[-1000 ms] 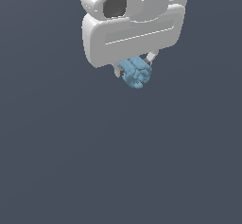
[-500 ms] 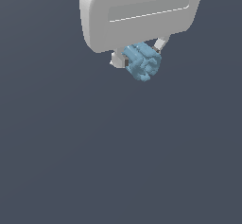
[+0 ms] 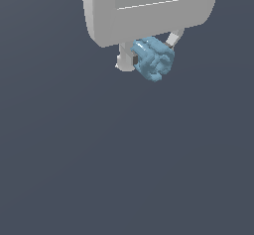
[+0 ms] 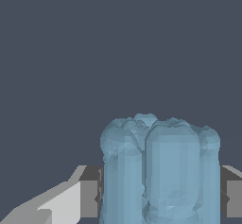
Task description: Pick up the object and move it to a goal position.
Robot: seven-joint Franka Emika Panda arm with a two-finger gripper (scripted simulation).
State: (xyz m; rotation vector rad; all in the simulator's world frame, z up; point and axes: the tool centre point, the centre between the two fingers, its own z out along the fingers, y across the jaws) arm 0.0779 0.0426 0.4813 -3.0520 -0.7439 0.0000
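Object point(image 3: 153, 59), a light-blue lumpy chunk, sits clamped in the claw point(image 3: 147, 55) near the exterior view's top; carrying seems underway, and next it likely needs steady transport to the unseen goal

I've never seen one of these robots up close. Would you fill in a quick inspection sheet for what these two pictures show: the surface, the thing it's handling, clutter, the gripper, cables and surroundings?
Surface: a plain dark grey-blue background fills both views; no table edge or markings seen.
Job's thing: the light-blue lumpy chunk sits between the fingers; in the wrist view it fills the gap between them.
Clutter: nothing seen.
Gripper: the white gripper is shut on the chunk, a finger showing on either side; its body is cut off at the exterior view's top edge.
Cables: nothing seen.
Surroundings: nothing seen; no goal marker shows in either picture.
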